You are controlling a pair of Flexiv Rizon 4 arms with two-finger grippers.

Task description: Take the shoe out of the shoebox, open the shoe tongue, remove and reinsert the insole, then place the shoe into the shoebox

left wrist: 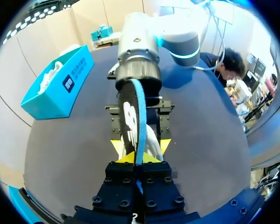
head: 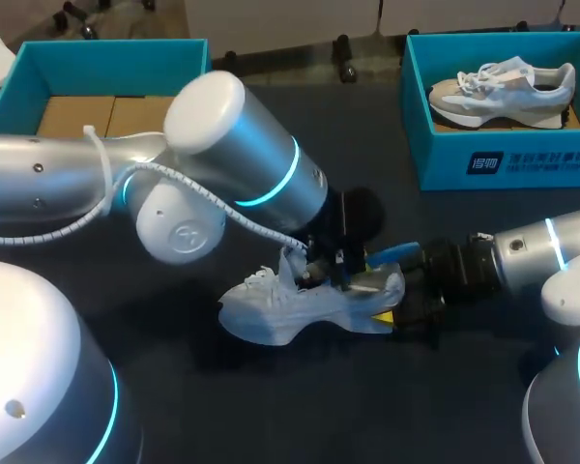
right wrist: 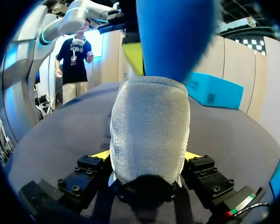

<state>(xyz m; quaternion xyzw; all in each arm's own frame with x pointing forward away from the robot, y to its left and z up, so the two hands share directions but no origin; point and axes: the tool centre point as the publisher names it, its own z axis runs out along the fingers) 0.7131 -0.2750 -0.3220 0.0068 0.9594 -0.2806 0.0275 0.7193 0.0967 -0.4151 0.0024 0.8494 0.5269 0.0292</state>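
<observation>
The right gripper (right wrist: 147, 155) sits closest in its own wrist view, its two yellow-tipped fingers clamped on either side of the grey-white heel of the shoe (right wrist: 149, 126), which fills the space between them. Just above that heel hangs the blue insole (right wrist: 175, 37). The left wrist view shows the insole on edge, a dark face with a blue rim, pinched between the closed yellow tips of the left gripper (left wrist: 138, 158) and running out ahead of them toward the right gripper beyond. Seen from the head camera, the shoe is low over the dark table (head: 367, 416), outside both boxes, with its toe toward 9 o'clock and its heel toward 3 o'clock. I cannot tell whether the sole touches the table. The left arm (head: 242, 145) comes down onto the shoe's opening from 10 o'clock, and the right arm (head: 551, 242) comes in at the heel from 3 o'clock. A blue shoebox (head: 503, 159) holding a second shoe (head: 503, 87) stands at 1 o'clock from the held shoe, well apart from it. Another blue shoebox (head: 106, 50) stands at 10 o'clock.
</observation>
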